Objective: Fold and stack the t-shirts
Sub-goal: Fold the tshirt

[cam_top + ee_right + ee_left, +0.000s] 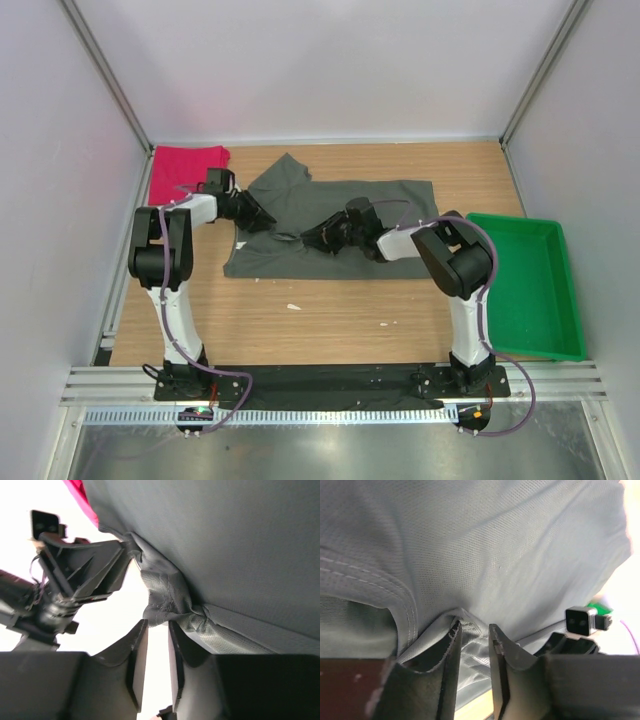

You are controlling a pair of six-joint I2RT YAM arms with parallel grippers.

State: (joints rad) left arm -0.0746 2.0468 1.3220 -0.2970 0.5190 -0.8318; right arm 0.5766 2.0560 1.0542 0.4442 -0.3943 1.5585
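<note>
Dark grey-olive t-shirt (400, 205) is lying spread on the wooden table (350, 315), centre and towards the far side. The pinkish-red t-shirt (185, 170) is lying at the far left corner. The left gripper (472, 627) is being held narrowly apart, with a grey fold bunched at its tips. The right gripper (157, 627) is likewise being held narrowly apart, with crumpled grey cloth just beyond its tips

matt mesh-knit grey shirt (520, 540), wood-grain table (350, 300)
</note>
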